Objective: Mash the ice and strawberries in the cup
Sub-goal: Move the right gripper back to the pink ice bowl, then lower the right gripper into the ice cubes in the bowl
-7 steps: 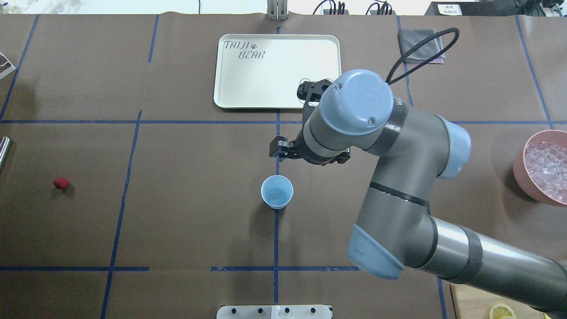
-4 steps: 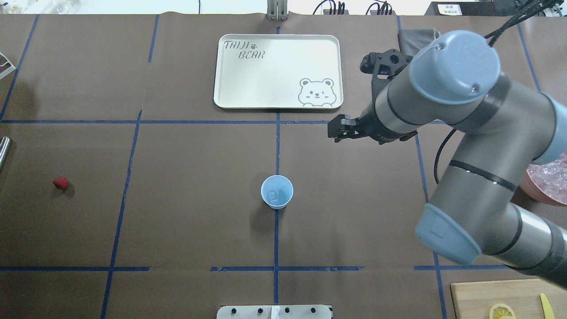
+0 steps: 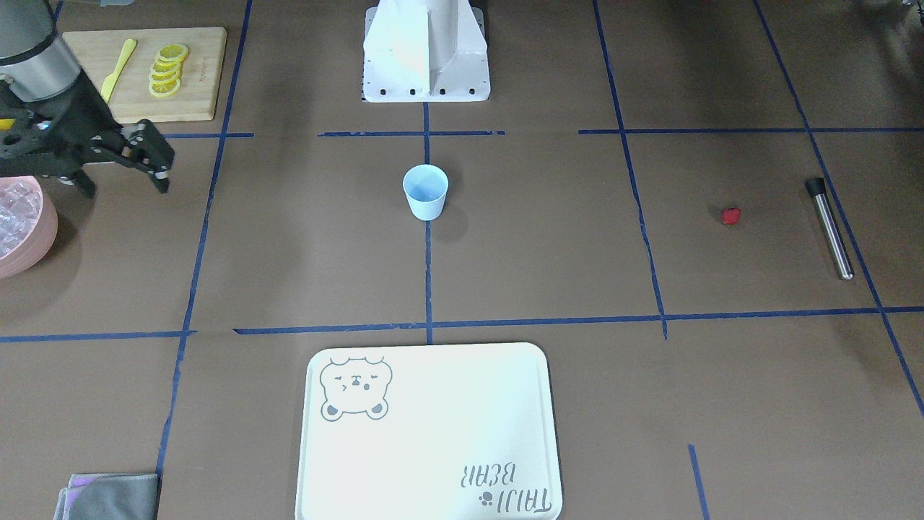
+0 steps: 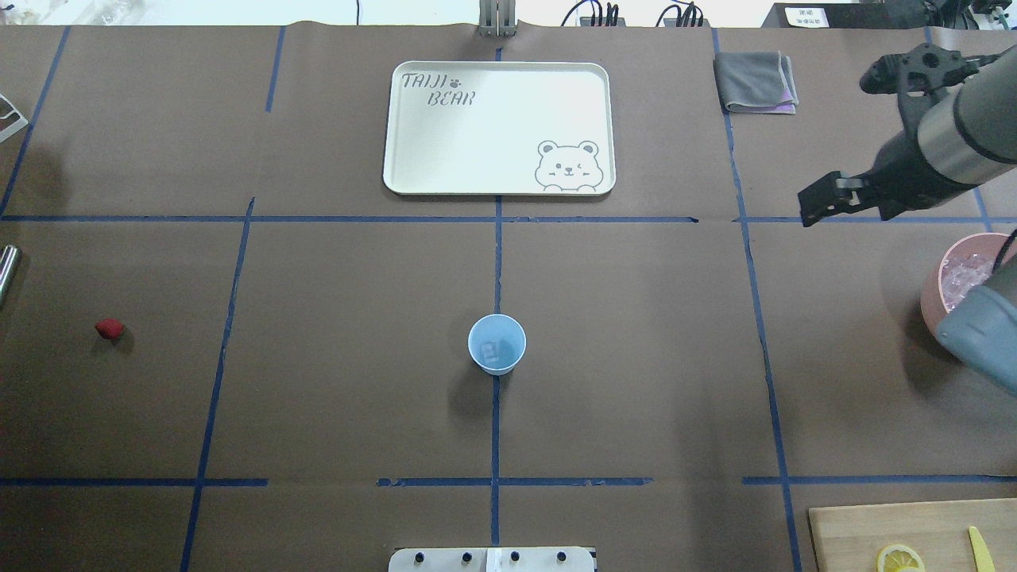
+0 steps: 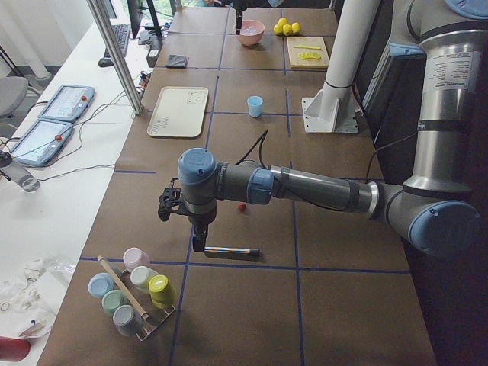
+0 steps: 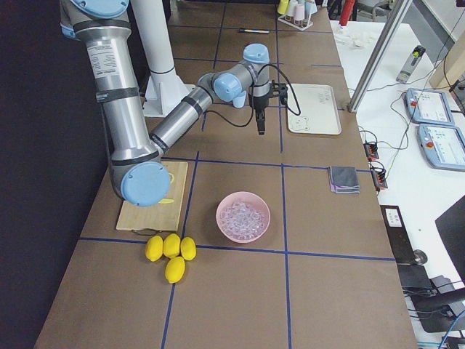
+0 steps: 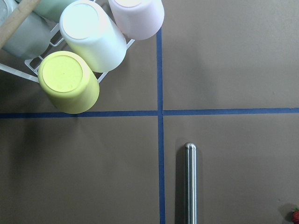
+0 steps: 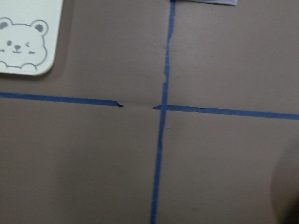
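- Light, tippy cup (image 4: 496, 344) stood mid-table holding one slippery ice cube (image 4: 492, 349).
- Soft strawberry (image 4: 110, 328) lay well apart on the robot's left; a gentle side pinch suited it.
- Right gripper (image 3: 119, 177) hung wide, empty; left gripper (image 5: 199, 242) also empty, but its opening could not be judged.

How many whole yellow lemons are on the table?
4. The lemons huddle together just past the wooden board, beside the pink bowl: three in a row, and one nearer the right-side camera. None look hidden.
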